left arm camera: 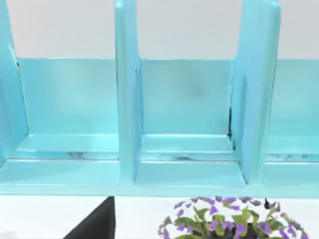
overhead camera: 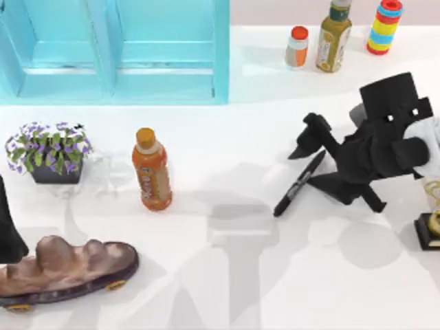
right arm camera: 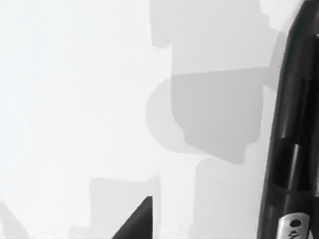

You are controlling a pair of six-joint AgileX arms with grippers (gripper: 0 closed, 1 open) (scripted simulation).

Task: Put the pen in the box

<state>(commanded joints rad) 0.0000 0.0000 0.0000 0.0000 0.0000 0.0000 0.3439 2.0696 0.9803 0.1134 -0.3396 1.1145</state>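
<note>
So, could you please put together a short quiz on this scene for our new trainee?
1. True or false: the pen already lies inside the blue box.
2. Which hand is at the pen? A) left hand B) right hand C) both
3. Fill in: in the top view, the orange bottle stands between the pen and the ____.

Key
1. False: it lies on the table, well to the right of the box.
2. B: its open fingers straddle the pen; the left arm is parked at the table's left edge.
3. Flower pot.
</note>
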